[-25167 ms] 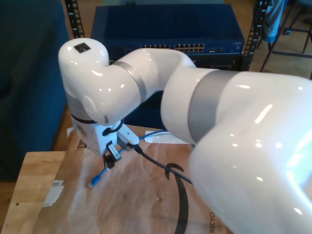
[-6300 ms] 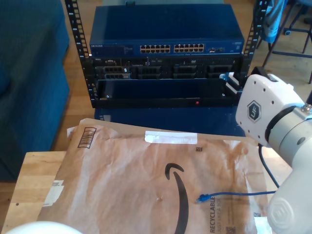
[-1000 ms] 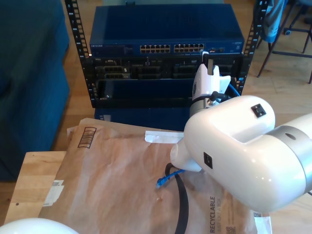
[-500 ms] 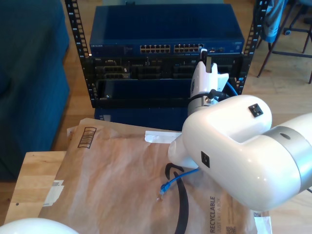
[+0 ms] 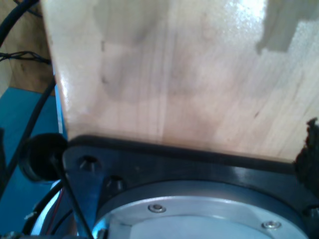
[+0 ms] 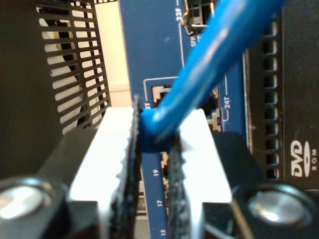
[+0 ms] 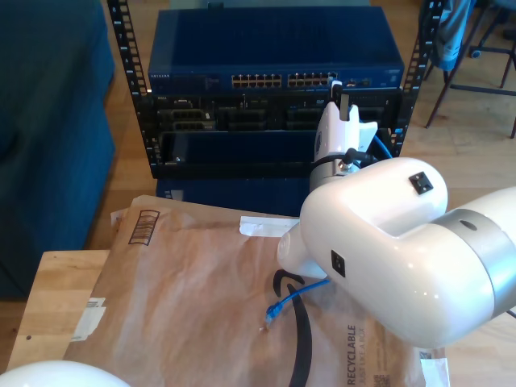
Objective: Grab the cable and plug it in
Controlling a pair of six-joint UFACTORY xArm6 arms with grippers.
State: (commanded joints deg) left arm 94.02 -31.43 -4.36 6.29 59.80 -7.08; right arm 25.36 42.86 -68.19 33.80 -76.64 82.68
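The bright-blue cable [image 6: 214,55] runs into my second gripper [image 6: 155,122], which is shut on its blue plug [image 6: 148,135] between black pads [image 6: 128,164]. The plug sits just in front of the ports numbered 19 and 24T on the blue switch [image 6: 149,59]. In the exterior view my second gripper [image 7: 340,90] stands at the switch's port row [image 7: 284,80], near that row's end at the exterior view's right. The cable loops [image 7: 387,147] beside the wrist. Its other plug [image 7: 274,313] lies loose on the brown paper mailer [image 7: 185,282].
The switch [image 7: 274,40] tops a black rack [image 7: 121,48] with server units [image 7: 242,117] below. A thick black printed curve marks the mailer on the wooden table [image 7: 56,298]. The first wrist view faces a wooden board [image 5: 189,74] and a black base plate [image 5: 199,162].
My second gripper has risen slightly toward the switch's port row with the plug. The cable's loose end has slid a little across the mailer toward the front of the exterior view.
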